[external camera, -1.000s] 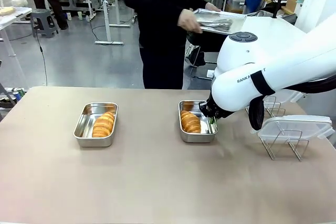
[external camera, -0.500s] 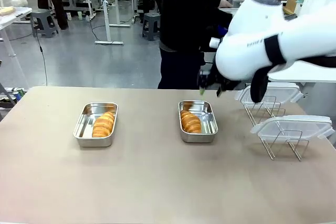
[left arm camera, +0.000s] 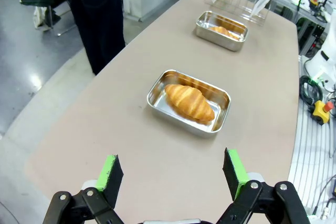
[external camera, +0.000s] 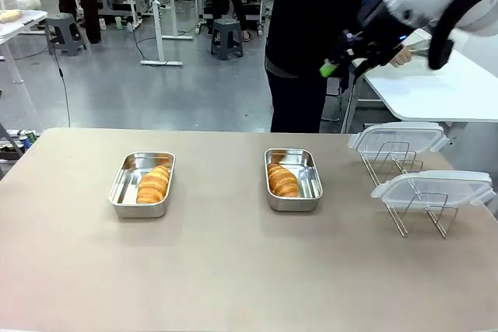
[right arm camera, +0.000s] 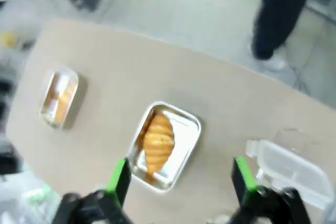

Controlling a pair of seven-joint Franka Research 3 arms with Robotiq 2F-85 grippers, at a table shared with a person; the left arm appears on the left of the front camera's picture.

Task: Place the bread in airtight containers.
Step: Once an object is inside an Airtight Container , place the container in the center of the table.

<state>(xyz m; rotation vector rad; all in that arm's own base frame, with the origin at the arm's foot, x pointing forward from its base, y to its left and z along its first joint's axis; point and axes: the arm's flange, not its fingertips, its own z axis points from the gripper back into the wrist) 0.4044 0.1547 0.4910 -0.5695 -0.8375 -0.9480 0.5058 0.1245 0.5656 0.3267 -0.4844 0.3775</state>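
Two steel pans sit on the table, each holding one croissant. The left pan [external camera: 142,184] carries a croissant [external camera: 153,184], and the right pan [external camera: 293,179] has a croissant [external camera: 282,180] lying along its left side. My right gripper [external camera: 341,58] is raised high above the table at the upper right, open and empty. From its wrist view I look down on the right pan [right arm camera: 165,146] and its croissant [right arm camera: 158,141] between the open right gripper [right arm camera: 180,176]. My left gripper [left arm camera: 173,170] is open over the table end, facing the near pan [left arm camera: 189,100] with its croissant [left arm camera: 190,103].
Two clear plastic lids [external camera: 399,138] [external camera: 433,189] rest on a wire rack [external camera: 416,211] at the table's right. A person in dark clothes [external camera: 311,44] stands beyond the far edge. A white table [external camera: 436,87] stands behind at right.
My right gripper has lifted from beside the right pan up and to the right, high above the table. The person has moved rightward behind the table.
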